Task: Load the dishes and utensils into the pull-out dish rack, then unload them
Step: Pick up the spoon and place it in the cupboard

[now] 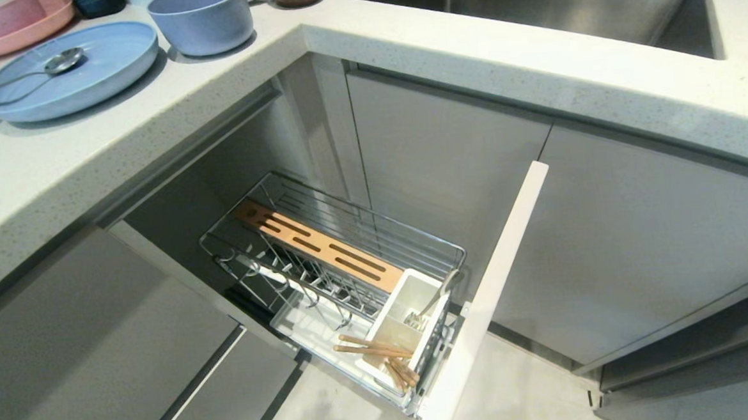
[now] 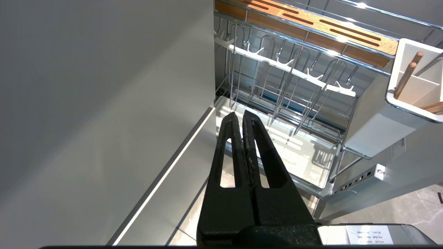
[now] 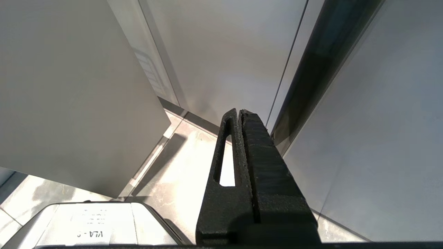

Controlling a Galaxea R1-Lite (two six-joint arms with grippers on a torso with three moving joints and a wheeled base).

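Kitchen corner: pale speckled countertop point(image 1: 121, 159) over grey cabinet fronts, steel sink point(image 1: 561, 2) at the far side.

Tools, 2: left gripper point(image 2: 239, 116), fingers pressed together and empty, hangs low beside the pull-out dish rack point(image 1: 332, 270). Right gripper point(image 3: 238, 112), likewise closed and empty, hangs before the cabinet doors. Neither shows in the head view.

Rack: drawn out, prongs bare; slotted wooden strip point(image 1: 315, 245) along the top, white caddy point(image 1: 399, 324) by the pale front panel point(image 1: 493, 293).

Chopsticks point(image 1: 375, 351): already in the caddy, leaning. Light, thin, stiff; likely to roll, so pinch near mid-length.

Plate point(image 1: 69, 72): pale blue, on the countertop, 1 spoon point(image 1: 53, 65) lying in it. Probably light plastic, not fragile; the rim is the only hold.

Spoon: smooth metal, likely slippery; take the handle.

Bowl point(image 1: 201, 19): just beside the plate, upright. Light; pinch the wall at the rim.

A pink plate point(image 1: 16, 33) sits behind, not wanted.
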